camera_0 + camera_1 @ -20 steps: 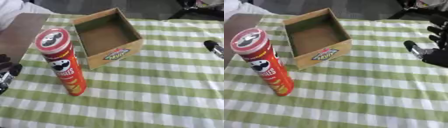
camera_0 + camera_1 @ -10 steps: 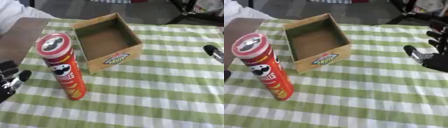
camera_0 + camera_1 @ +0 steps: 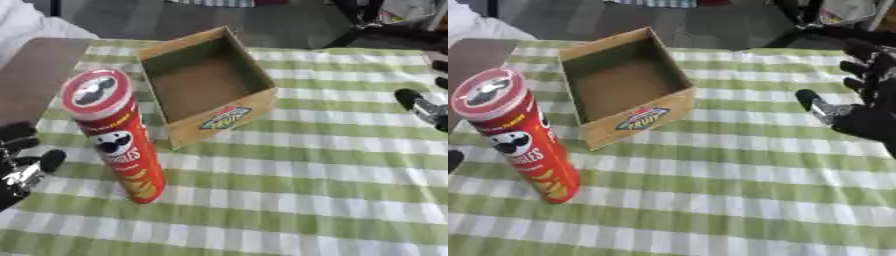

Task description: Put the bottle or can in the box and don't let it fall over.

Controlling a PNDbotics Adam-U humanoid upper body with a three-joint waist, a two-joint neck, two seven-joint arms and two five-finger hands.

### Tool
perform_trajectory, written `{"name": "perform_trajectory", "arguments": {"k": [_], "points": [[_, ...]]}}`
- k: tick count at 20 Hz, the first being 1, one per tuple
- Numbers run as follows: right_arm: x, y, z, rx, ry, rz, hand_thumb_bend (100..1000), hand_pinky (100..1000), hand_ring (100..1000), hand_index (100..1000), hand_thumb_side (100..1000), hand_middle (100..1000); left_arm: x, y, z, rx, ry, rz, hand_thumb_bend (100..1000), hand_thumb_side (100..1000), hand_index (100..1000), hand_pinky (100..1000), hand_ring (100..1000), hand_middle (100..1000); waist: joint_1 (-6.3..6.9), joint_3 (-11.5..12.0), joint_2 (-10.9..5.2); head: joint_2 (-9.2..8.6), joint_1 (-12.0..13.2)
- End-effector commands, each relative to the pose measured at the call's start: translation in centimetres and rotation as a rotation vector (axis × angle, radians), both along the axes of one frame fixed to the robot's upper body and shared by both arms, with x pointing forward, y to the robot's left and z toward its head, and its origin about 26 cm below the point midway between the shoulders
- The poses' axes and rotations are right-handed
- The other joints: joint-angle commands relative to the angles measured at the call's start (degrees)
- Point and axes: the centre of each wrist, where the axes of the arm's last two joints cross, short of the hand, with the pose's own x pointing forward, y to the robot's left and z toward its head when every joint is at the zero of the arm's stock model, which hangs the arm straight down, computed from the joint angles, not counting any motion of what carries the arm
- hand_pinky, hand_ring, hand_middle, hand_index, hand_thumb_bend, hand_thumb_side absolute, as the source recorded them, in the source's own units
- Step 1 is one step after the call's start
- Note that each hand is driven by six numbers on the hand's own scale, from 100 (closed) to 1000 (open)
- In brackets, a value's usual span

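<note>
Standing upright, your tall red cardboard crisp can [image 3: 118, 137] sits at seven o'clock of the open brown cardboard box [image 3: 206, 86]; both hands, left hand [image 3: 22, 170] and right hand [image 3: 866, 107], stay spread, empty.

The left hand [image 3: 22, 167] sits open at the left edge while the right hand [image 3: 866, 112] hovers open at the right edge, fingers spread.

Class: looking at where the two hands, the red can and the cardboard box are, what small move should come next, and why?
Probably bring the left hand across to the red can and curl it round the can's body. The can stands upright on the checked cloth, ungrasped, right beside that open hand, while the right hand is open far across. The open box sits just behind.
</note>
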Motion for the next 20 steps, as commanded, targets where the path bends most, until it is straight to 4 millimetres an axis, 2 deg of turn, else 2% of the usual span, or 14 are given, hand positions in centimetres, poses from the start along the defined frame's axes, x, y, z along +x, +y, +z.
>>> {"name": "perform_trajectory", "arguments": {"k": [1, 8, 11, 14, 20], "points": [[-0.3, -0.1, 0.9, -0.021, -0.026, 0.008, 463, 1000, 1000, 968, 100, 1000, 0.0, -0.2, 1.1, 0.043, -0.038, -0.044, 781, 371, 810, 724, 802, 752, 0.07, -0.06, -0.63, 0.45, 0.24], [-0.3, 0.0, 1.0, -0.022, -0.028, 0.016, 464, 1000, 1000, 968, 100, 1000, 0.4, -0.6, 1.6, 0.059, -0.056, -0.045, 793, 351, 805, 714, 793, 741, -0.07, -0.16, -0.69, 0.48, 0.14], [-0.2, 0.0, 1.0, -0.023, -0.028, 0.016, 466, 1000, 1000, 968, 100, 1000, 0.6, -1.1, 1.8, 0.064, -0.055, -0.047, 720, 292, 805, 716, 795, 741, -0.18, -0.28, -0.71, 0.39, 0.15], [-0.2, 0.0, 1.0, -0.022, -0.027, 0.016, 467, 1000, 1000, 967, 100, 1000, 0.8, -1.7, 2.0, 0.071, -0.074, -0.064, 694, 261, 805, 718, 795, 738, -0.25, -0.34, -0.71, 0.35, 0.38], [-0.2, 0.1, 1.1, -0.021, -0.025, 0.020, 482, 1000, 1000, 965, 100, 1000, 1.2, -2.5, 2.4, 0.088, -0.084, -0.104, 750, 266, 806, 737, 820, 740, -0.28, -0.52, -0.65, -0.07, 0.80]]}}
